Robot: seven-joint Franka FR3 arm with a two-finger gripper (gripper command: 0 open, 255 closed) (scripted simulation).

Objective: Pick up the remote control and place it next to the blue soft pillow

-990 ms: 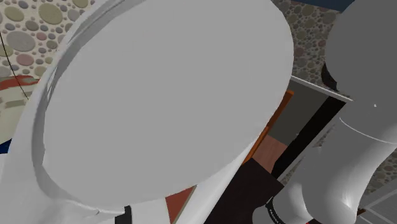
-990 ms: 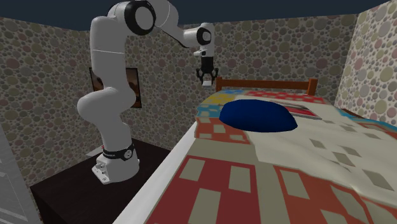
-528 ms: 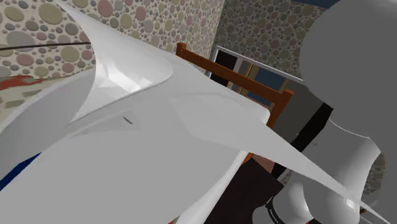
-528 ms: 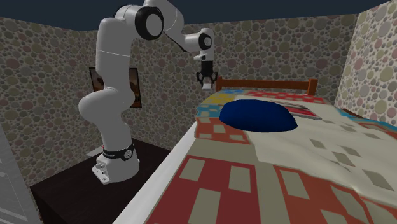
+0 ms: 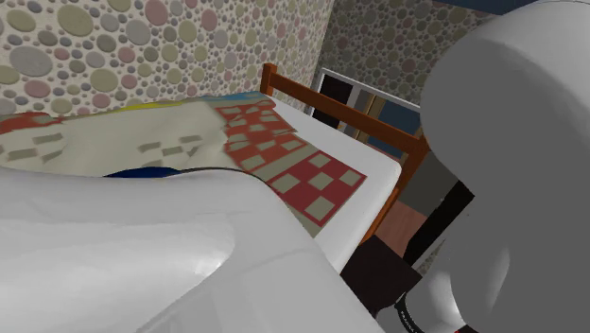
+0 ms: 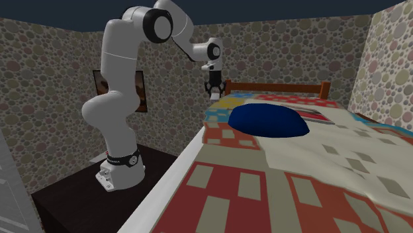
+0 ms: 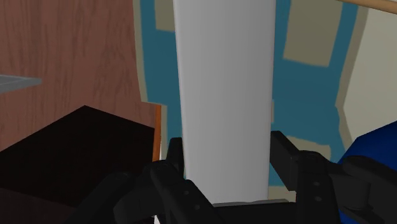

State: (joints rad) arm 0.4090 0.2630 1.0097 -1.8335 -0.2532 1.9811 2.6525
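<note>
A long pale grey remote control [image 7: 222,95] stands lengthwise between the two black fingers [image 7: 175,156], which clasp its sides. In the second exterior view my gripper [image 6: 213,94] hangs pointing down over the bed's far corner by the headboard, a little to the left of the blue pillow [image 6: 268,121]. The pillow is a dark blue rounded cushion lying on the patchwork quilt [image 6: 318,179]. An edge of the pillow [image 7: 375,137] shows beside the right finger. In the shoulder view a blue sliver of the pillow [image 5: 142,173] peeks over the white arm [image 5: 142,255].
A wooden headboard [image 6: 275,86] runs along the bed's far end, and its rail [image 5: 340,112] also shows in the shoulder view. A dark stand [image 6: 73,192] carries the arm's base beside the bed. Pebble-patterned walls [image 6: 53,99] close in the room.
The gripper has come down and a little to the second exterior view's right, toward the bed's corner. In the shoulder view the arm has swung lower, uncovering the quilt.
</note>
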